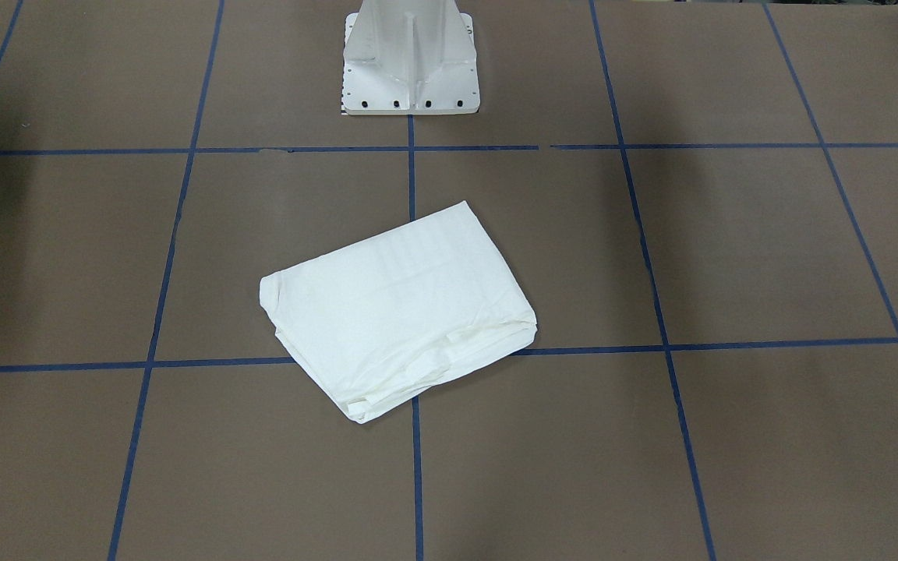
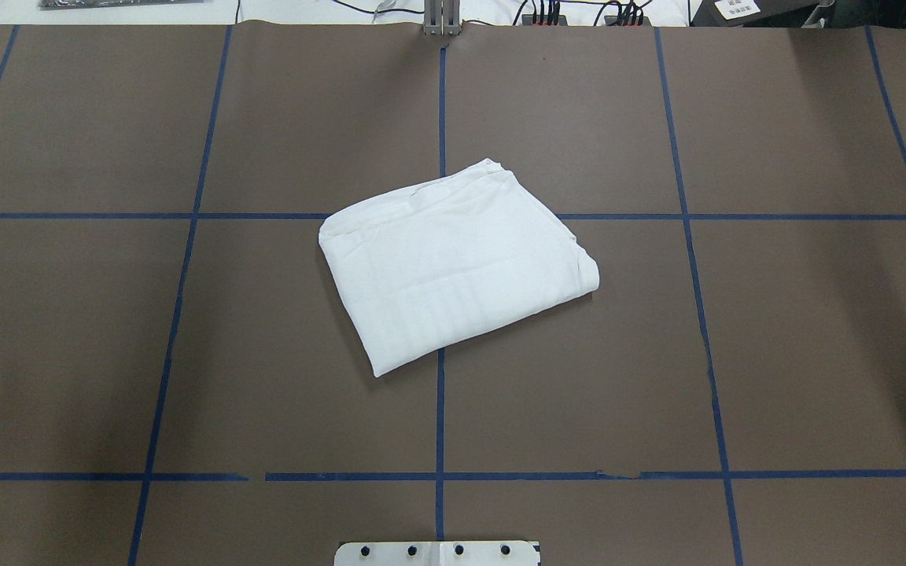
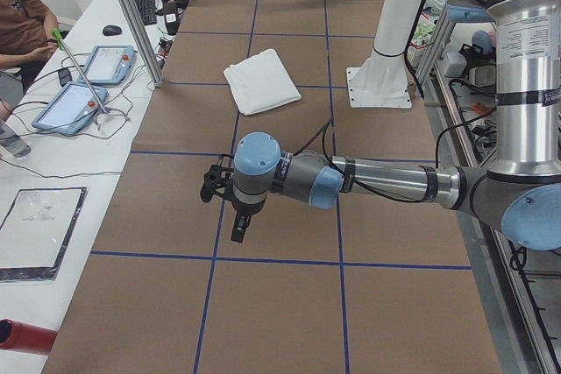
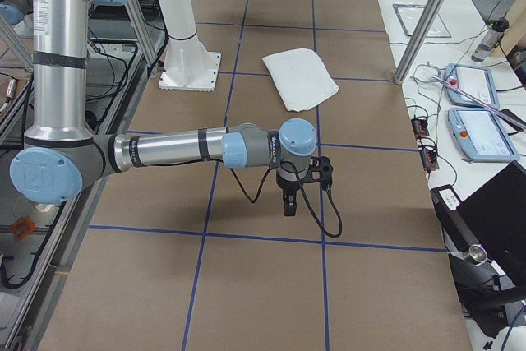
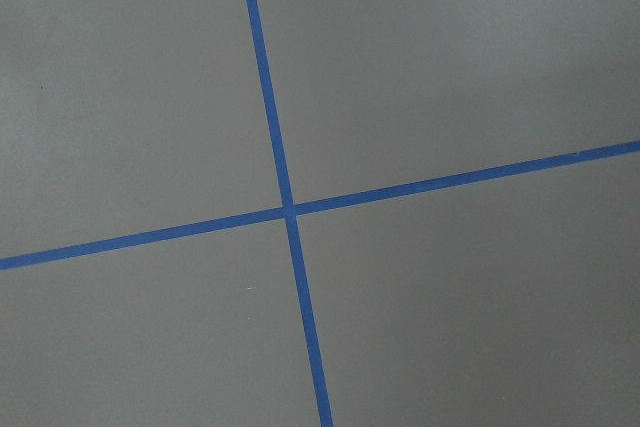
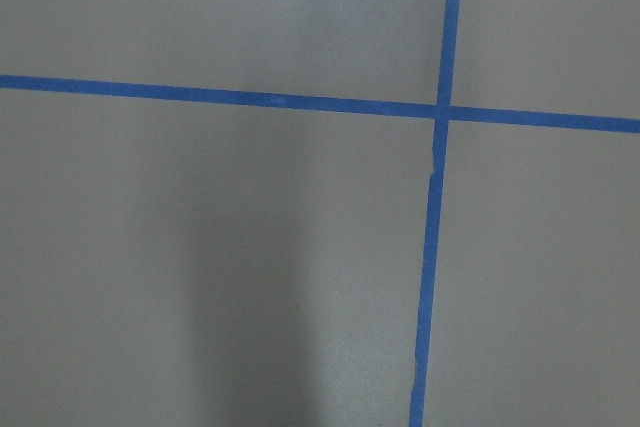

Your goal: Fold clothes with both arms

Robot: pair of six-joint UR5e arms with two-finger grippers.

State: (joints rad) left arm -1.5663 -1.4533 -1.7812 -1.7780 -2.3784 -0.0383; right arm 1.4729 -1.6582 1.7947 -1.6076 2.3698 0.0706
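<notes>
The white T-shirt (image 1: 398,304) lies folded into a compact, slightly skewed rectangle at the middle of the brown table (image 2: 775,330). It also shows in the overhead view (image 2: 453,263) and in both side views (image 3: 260,81) (image 4: 300,78). No text, collar or label shows. My left gripper (image 3: 238,225) hangs over bare table far from the shirt, seen only in the exterior left view. My right gripper (image 4: 288,203) hangs likewise at the other end, seen only in the exterior right view. I cannot tell whether either is open or shut. Both wrist views show only table and blue tape lines.
The white pedestal (image 1: 410,62) stands behind the shirt on the robot's side. Blue tape lines (image 2: 440,409) grid the table. Along the operators' side run a desk with teach pendants (image 3: 83,85), aluminium posts (image 4: 427,18) and a seated person (image 3: 22,19).
</notes>
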